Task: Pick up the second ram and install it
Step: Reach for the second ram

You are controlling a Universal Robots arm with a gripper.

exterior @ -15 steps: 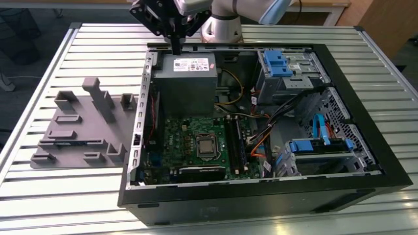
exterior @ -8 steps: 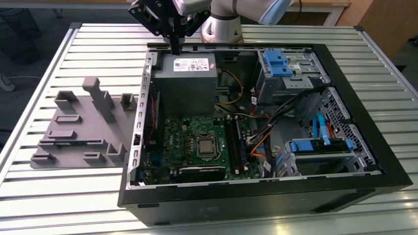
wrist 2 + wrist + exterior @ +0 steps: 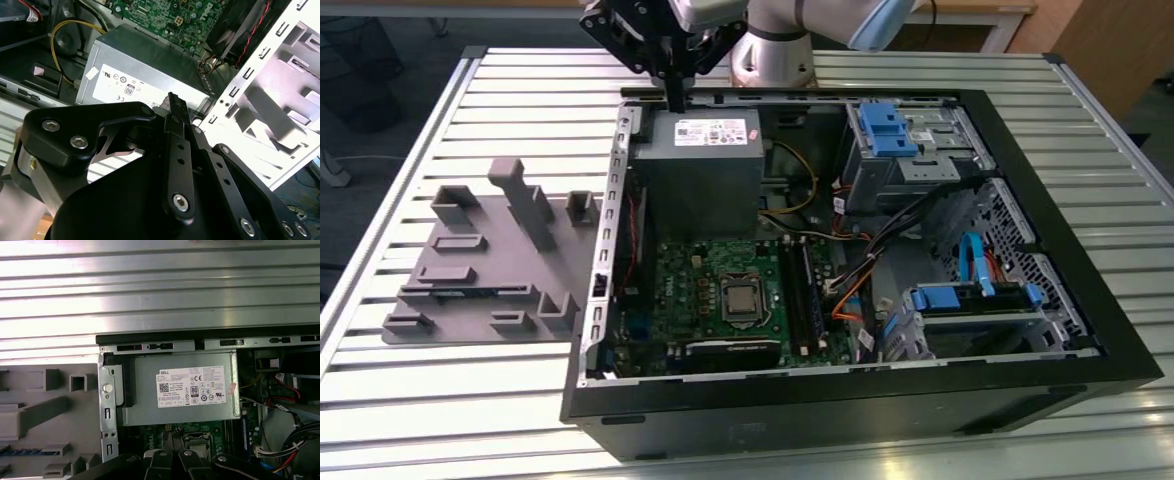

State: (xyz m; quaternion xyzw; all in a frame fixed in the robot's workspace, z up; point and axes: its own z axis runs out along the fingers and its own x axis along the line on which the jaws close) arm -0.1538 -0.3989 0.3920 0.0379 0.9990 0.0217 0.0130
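Observation:
My gripper hangs shut and empty over the far edge of the open computer case, just above the grey power supply. Its black fingers are pressed together in both wrist views, with the gripper over the grey power supply. The second ram looks like a thin dark strip lying in a slot of the grey plastic tray, on the exterior view's left of the case. The same strip shows in the first wrist view. The long black memory slots sit beside the processor socket on the motherboard.
The black case wall rings the motherboard. Drive cages with blue latches and loose cables stand on the exterior view's right. The tray's upright blocks rise beside the case. All of it rests on a slatted metal table.

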